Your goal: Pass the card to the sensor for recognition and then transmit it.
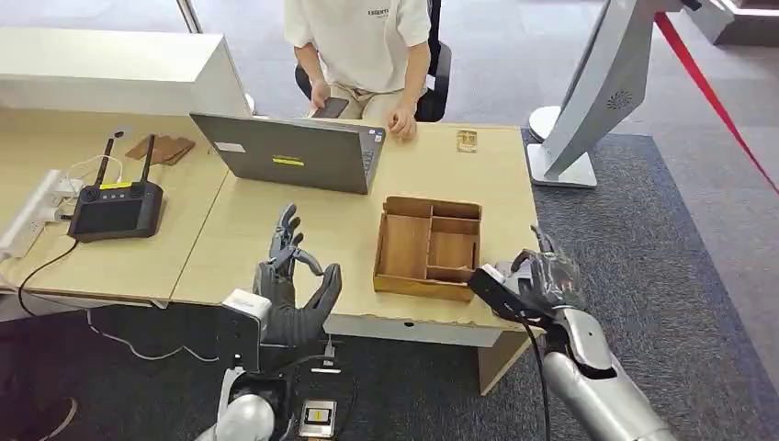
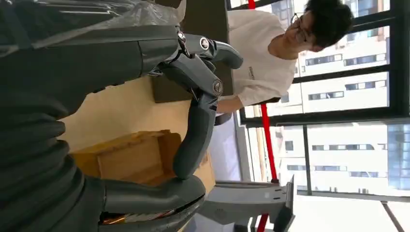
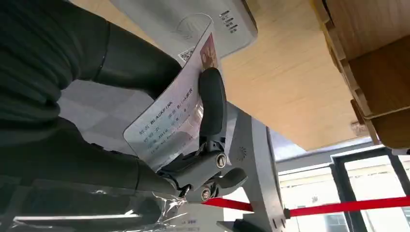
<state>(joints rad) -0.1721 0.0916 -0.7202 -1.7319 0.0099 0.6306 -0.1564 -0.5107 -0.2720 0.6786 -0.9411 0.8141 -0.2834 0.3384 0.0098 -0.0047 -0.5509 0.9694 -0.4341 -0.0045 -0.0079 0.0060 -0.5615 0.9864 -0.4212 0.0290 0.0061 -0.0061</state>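
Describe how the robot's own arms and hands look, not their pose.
Both arms are silver metal with rounded segments; the right arm has a thin black cable running alongside it. The left robot hand and the right robot hand are dark grey, with jointed fingers showing round silver pivot screws. Behind each robot hand sits a grey ribbed cover, partly wrapped in clear plastic film.

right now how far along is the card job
Done: the right hand grips the pale printed card, so the pickup is over. In hand: the right wrist view shows the card held close to the white card sensor at the light wooden desk's front edge; I can't tell whether they touch. Left: the handover. The left hand is raised with its fingers apart and holds nothing.
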